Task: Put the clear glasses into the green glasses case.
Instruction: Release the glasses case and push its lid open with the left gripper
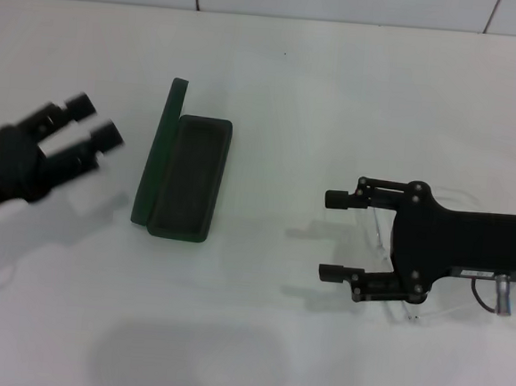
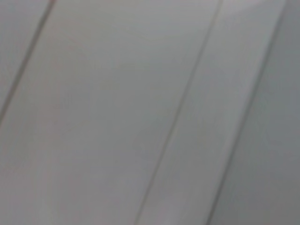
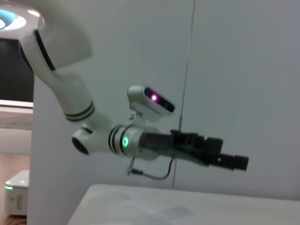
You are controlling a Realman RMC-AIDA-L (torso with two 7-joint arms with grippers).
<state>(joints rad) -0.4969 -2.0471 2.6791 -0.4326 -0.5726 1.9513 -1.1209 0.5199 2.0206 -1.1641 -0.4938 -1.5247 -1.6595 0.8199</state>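
Note:
The green glasses case [image 1: 188, 177] lies open on the white table, left of centre, its lid [image 1: 158, 154] standing up on the left side and its dark lining bare. The clear glasses [image 1: 381, 236] lie at the right, mostly hidden under my right gripper [image 1: 333, 236], which hovers over them, open, with its fingertips pointing toward the case. My left gripper [image 1: 96, 118] hangs open at the far left, a short way from the case lid. The right wrist view shows the left arm and the left gripper [image 3: 227, 159] from the side above the table.
White table [image 1: 275, 87] runs back to a tiled wall [image 1: 345, 1]. A bare stretch separates the case from the right gripper. The left wrist view shows only wall panels [image 2: 140, 112].

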